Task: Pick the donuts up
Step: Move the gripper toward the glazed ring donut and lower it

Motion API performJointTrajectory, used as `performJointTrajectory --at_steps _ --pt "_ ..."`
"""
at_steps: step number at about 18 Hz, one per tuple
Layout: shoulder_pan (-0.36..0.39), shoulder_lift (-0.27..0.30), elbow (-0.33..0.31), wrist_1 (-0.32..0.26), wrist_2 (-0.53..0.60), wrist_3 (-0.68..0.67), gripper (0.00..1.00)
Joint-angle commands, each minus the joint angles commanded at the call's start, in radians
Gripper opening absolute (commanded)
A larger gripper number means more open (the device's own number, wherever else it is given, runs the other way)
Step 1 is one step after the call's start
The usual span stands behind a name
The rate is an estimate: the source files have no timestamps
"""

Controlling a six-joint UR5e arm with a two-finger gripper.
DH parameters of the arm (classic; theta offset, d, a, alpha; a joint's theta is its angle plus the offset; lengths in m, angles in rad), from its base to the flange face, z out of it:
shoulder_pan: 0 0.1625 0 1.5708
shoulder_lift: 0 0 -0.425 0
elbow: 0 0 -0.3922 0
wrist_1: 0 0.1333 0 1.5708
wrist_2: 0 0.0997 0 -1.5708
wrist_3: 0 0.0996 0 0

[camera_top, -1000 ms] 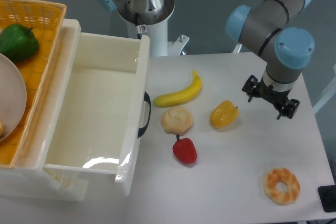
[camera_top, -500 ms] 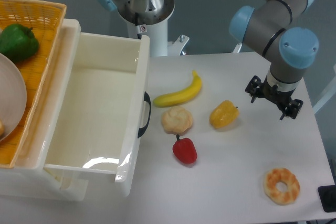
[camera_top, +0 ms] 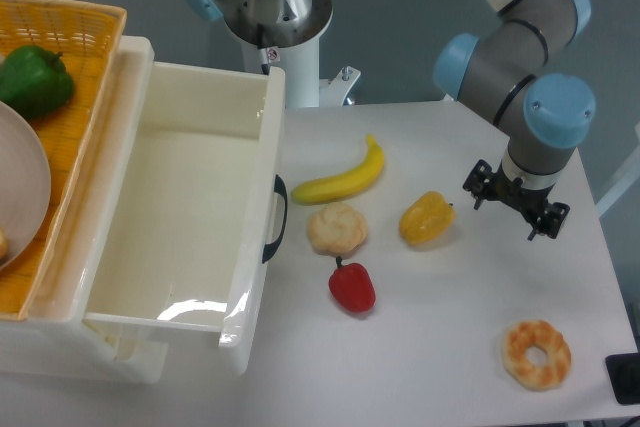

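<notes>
Donuts point(camera_top: 536, 354) unmoved; claw point(camera_top: 514, 211) has shifted slightly lower.

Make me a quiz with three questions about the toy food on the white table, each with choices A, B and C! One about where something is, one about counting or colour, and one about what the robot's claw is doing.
1. Where does the golden-orange ring-shaped toy donut lie?
A. in the white bin
B. near the table's front right corner
C. on the banana

2. How many peppers lie on the white table?
A. two
B. none
C. five

3. What is the black two-finger gripper holding?
A. the banana
B. the bun
C. nothing

Answers:
1 B: the donut lies alone near the front right corner, apart from the other food.
2 A: a red bell pepper and a yellow bell pepper lie there; the green pepper is in the woven orange basket.
3 C: the gripper hangs above the table right of the yellow pepper, with nothing between its fingers.
</notes>
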Motion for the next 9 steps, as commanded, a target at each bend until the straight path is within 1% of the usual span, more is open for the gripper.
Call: performJointTrajectory --at_steps 1,2,4,6,8,9 --pt "0.003 -0.015 0.023 0.0 0.0 -0.025 1.0" --pt "0.005 -0.044 0.063 0.0 0.0 -0.044 1.0" --pt "0.005 -0.092 0.121 0.005 0.0 -0.083 1.0" --pt "0.005 -0.127 0.164 0.017 -0.002 -0.089 1.0" --pt "0.005 -0.15 0.21 0.021 -0.037 -0.103 1.0" --pt "0.005 -0.162 0.23 0.028 -0.067 -0.138 1.0"
